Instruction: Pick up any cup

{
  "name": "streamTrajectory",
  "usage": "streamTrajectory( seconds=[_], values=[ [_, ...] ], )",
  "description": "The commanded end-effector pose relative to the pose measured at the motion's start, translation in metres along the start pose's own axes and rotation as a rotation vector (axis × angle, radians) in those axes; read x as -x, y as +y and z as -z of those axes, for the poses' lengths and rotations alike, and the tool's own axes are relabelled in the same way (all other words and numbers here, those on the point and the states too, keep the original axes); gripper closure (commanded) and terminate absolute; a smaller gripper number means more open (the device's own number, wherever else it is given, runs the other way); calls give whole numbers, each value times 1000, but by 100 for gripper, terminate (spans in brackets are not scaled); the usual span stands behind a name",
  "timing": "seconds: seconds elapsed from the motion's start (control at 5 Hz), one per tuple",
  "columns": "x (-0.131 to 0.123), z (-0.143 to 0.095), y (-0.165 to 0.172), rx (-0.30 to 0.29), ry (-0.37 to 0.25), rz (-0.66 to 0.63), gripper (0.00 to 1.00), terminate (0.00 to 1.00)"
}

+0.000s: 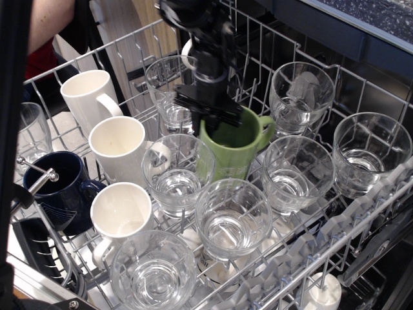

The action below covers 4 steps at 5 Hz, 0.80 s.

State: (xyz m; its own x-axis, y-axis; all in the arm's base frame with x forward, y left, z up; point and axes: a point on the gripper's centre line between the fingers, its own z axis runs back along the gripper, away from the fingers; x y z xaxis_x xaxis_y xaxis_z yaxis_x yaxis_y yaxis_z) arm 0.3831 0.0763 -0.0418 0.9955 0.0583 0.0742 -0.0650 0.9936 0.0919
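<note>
One cup [231,150], the olive-green mug, sits mid-rack among clear glasses [175,174], directly under the gripper [208,115], which is clenched on its far-left rim. The mug stands mouth-up, long axis slightly tilted, handle pointing right; judging by this, the lift goes straight up.

No lettering, brand, number or sign reads clearly anywhere in the frame, from upper left to lower right.
</note>
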Motion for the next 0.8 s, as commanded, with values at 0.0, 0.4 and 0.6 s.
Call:
streamTrajectory(
  seconds=[0.0,0.4,0.6],
  values=[
    [-26,-95,11,87,-133,59,100,0],
    [-22,-138,1,147,-197,22,100,0],
    [-23,-162,-2,139,-186,-1,100,0]
  ],
)
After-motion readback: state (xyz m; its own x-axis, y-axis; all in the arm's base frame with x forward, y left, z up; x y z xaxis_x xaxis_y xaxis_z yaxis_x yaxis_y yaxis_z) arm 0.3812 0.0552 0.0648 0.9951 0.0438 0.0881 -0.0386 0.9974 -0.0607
